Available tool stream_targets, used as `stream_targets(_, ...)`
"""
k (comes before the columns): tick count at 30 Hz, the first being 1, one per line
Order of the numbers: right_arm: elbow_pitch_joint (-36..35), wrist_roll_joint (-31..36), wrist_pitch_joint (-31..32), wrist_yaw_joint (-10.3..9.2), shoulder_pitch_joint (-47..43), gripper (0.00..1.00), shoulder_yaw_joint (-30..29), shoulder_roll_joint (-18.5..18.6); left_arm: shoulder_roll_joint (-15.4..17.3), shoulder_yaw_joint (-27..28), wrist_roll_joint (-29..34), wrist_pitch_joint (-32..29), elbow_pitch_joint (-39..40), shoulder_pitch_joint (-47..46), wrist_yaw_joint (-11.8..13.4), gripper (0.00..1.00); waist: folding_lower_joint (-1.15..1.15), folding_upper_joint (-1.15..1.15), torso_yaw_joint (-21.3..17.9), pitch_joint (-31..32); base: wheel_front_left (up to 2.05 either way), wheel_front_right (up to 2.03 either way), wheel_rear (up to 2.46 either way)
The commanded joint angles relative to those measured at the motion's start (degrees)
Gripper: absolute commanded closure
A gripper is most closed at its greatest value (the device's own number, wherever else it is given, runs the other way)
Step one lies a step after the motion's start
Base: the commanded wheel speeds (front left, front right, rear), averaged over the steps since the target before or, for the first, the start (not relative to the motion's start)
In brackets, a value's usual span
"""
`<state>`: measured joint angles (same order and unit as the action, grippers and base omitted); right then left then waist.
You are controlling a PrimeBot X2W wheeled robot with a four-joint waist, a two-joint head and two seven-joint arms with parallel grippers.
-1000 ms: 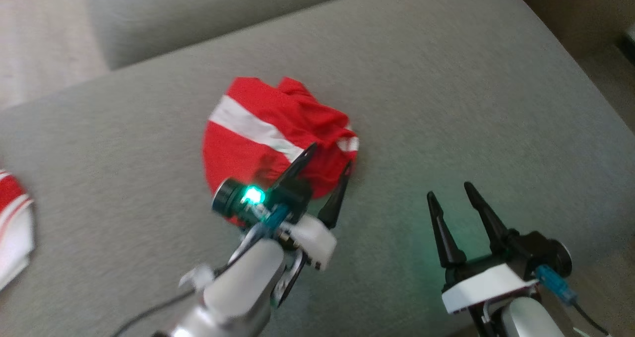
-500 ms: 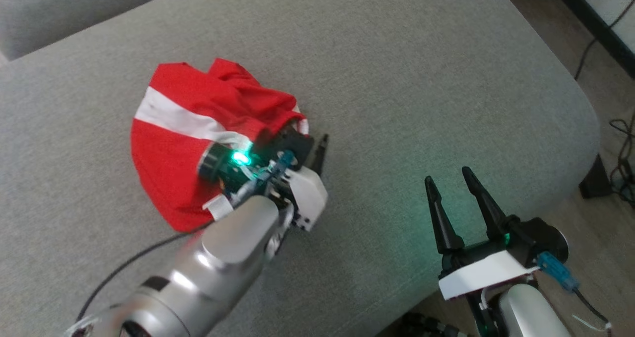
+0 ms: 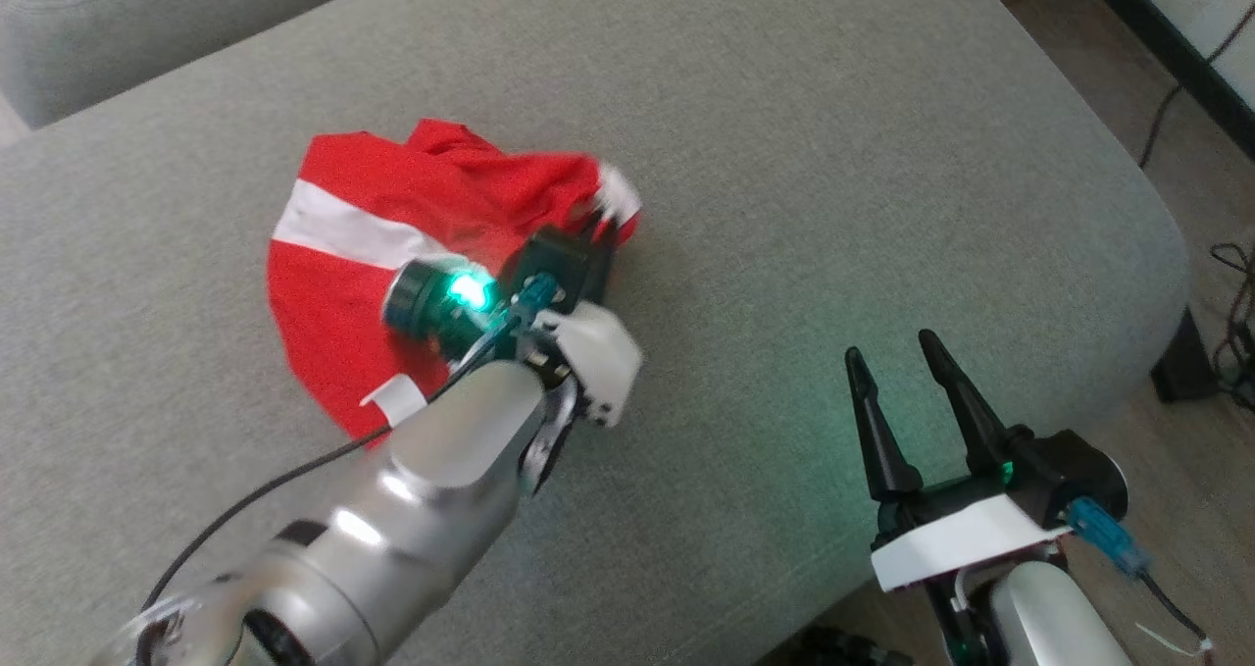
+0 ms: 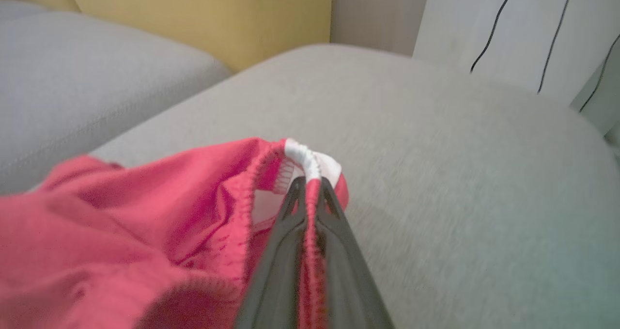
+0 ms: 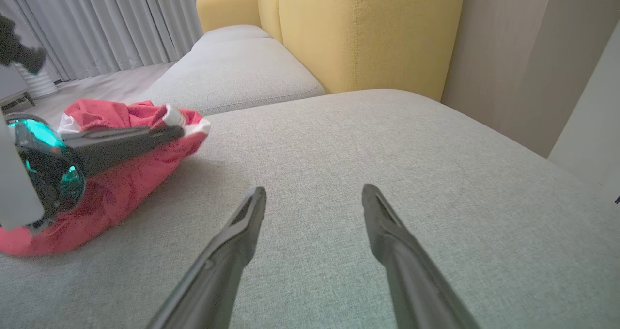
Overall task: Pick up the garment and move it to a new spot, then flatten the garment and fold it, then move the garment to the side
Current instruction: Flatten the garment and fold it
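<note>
While your left gripper (image 4: 310, 186) is pressed together on the garment (image 3: 333, 293), note what it pinches: the red hem with the white stitched band at the garment's right edge. The left wrist view shows that cloth sandwiched between the 2 dark fingers. The garment is red with 1 white stripe and lies crumpled on the grey cushion (image 3: 833, 156), up and left of centre in your head view. In the right wrist view the pinched edge looks raised off the cushion with a shadow under it, while the bulk rests on the fabric. You see a green light (image 3: 469, 291) glowing on the left wrist, and a thin black cable (image 3: 255, 494) runs back along the silver forearm.

Your right gripper (image 3: 887, 345) has its fingers spread, with bare cushion showing between them in its own wrist view. It hovers over the near right part of the cushion, well apart from the garment, fingers pointing up the head view.

Behind the work you get a 2nd grey seat (image 5: 232, 72) and a yellow backrest (image 5: 368, 33). Pale curtains (image 5: 97, 23) hang at far left of the right wrist view. Loose black wires (image 3: 1230, 303) lie on the floor off the cushion's right end
</note>
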<state>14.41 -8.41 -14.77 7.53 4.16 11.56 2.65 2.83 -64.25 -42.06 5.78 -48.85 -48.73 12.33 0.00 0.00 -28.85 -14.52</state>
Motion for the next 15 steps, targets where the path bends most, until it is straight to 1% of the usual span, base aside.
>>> stream_targets(1,-1.5,0.4,-0.2,-0.04,0.8,0.00,0.7,0.2,0.0,1.0,-1.1,2.0,3.1,-4.2,-0.3,1.00,0.00,0.00,0.8,0.9,0.00,0.00,0.00)
stream_targets(6,-1.4,1.4,-0.2,-0.04,-0.1,0.00,0.0,0.2,0.0,0.6,-4.5,7.1,12.2,-7.8,0.4,1.00,0.00,0.00,4.3,3.8,0.00,0.00,0.00)
stream_targets(9,-1.4,2.3,-0.2,-0.04,-0.9,0.00,-0.5,0.2,0.0,0.8,-5.5,8.4,17.9,-9.0,1.4,1.00,0.00,0.00,7.4,5.5,0.00,0.00,0.00)
stream_targets(12,-1.6,2.7,-0.2,-0.04,-1.5,0.00,-1.0,0.2,0.2,0.3,-5.4,8.8,21.1,-7.4,1.6,1.00,0.00,0.00,10.3,6.4,0.00,0.00,0.00)
stream_targets(13,-1.8,2.8,-0.2,-0.04,-1.6,0.00,-1.2,0.2,0.8,-0.4,-5.3,8.9,21.6,-5.9,1.5,1.00,0.00,0.00,11.3,6.5,0.00,0.00,0.00)
stream_targets(15,-2.1,3.0,-0.2,-0.04,-1.9,0.00,-1.7,0.2,3.0,-1.9,-5.7,8.4,22.3,-1.8,1.7,1.00,0.00,0.00,13.2,6.4,0.00,0.00,0.00)
